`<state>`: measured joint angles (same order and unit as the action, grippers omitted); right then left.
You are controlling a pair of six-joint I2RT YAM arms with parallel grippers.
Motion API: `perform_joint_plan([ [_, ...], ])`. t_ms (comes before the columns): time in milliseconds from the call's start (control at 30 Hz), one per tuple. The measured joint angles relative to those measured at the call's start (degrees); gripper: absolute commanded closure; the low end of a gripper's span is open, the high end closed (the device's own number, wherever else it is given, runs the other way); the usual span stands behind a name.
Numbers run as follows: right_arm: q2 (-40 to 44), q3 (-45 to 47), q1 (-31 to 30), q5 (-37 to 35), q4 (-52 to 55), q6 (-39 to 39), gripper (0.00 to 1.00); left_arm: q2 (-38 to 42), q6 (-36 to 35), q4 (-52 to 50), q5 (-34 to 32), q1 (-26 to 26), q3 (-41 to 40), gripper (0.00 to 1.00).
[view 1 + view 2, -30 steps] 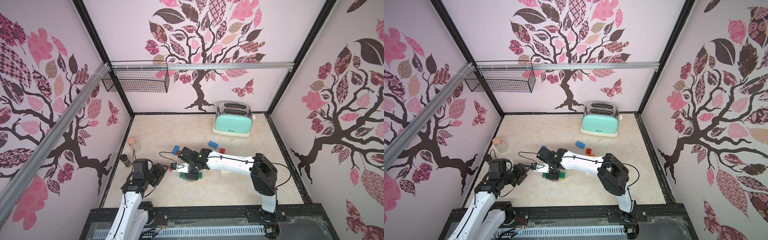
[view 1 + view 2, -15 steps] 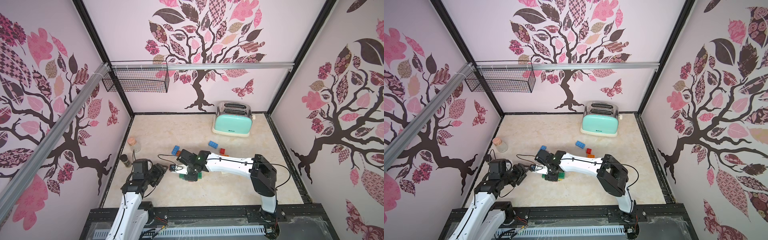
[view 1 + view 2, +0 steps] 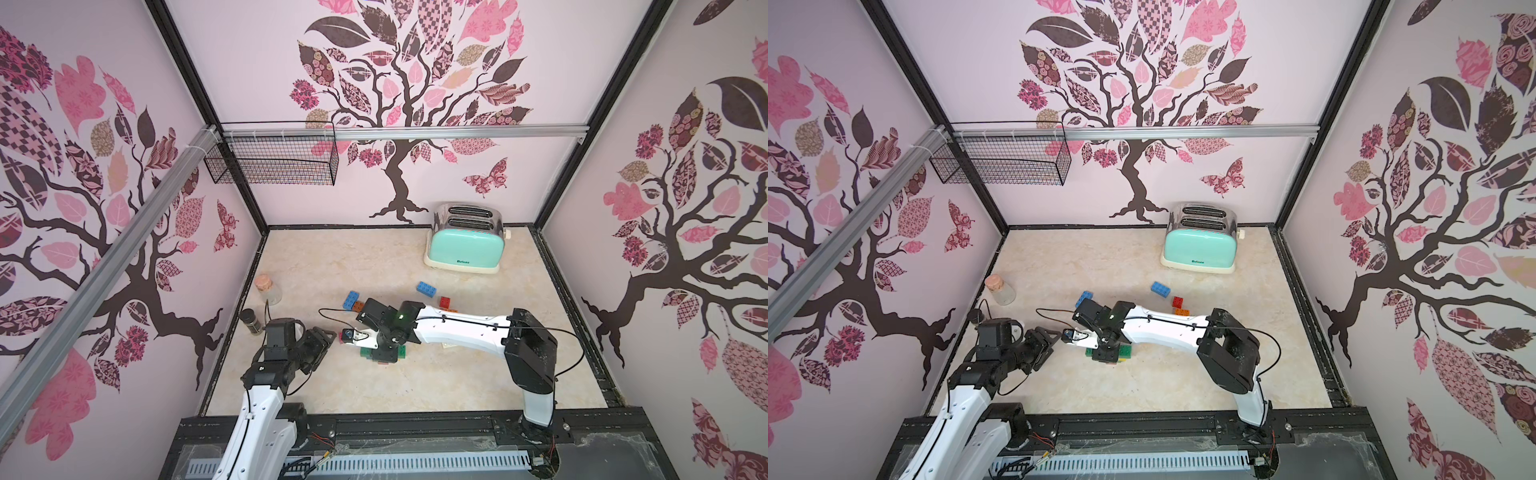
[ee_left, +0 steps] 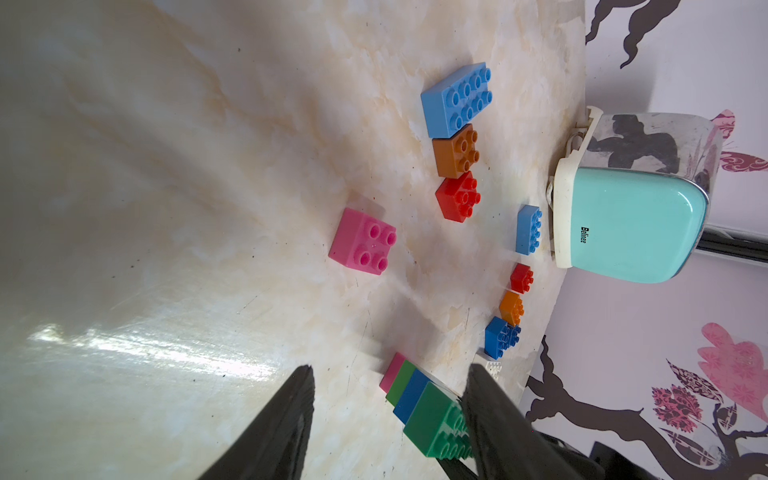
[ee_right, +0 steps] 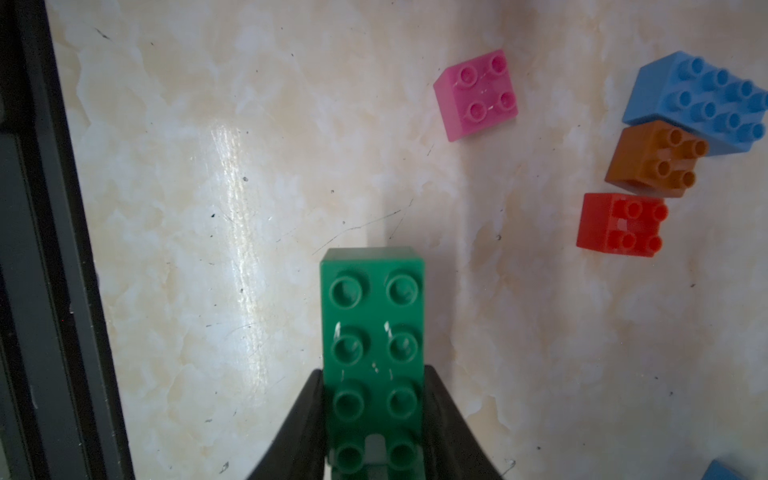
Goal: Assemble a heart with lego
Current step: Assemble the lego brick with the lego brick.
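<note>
The right hand is closed on the long green brick, which sits on top of the brick stack in the near middle of the table. The left hand stands open and empty, just left of this stack.

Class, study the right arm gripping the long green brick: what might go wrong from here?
1. The right gripper has its jaws on only the middle of the long green plastic brick; pressing down may tilt it.
2. The left gripper, open, sits close beside the right gripper; they might collide.
</note>
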<state>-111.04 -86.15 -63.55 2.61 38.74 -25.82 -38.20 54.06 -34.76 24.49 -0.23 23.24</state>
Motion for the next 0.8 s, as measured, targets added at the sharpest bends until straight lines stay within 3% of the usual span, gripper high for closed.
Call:
perform_joint_plan([
  [333, -0.1, 0.3, 0.3, 0.9, 4.0, -0.1, 0.42, 0.0, 0.0, 0.1, 0.9, 0.0, 0.0, 0.38],
  [800, 4.9, -1.4, 2.8, 5.1, 3.4, 0.7, 0.38, -4.7, -2.5, 0.4, 3.3, 0.0, 0.7, 0.38],
])
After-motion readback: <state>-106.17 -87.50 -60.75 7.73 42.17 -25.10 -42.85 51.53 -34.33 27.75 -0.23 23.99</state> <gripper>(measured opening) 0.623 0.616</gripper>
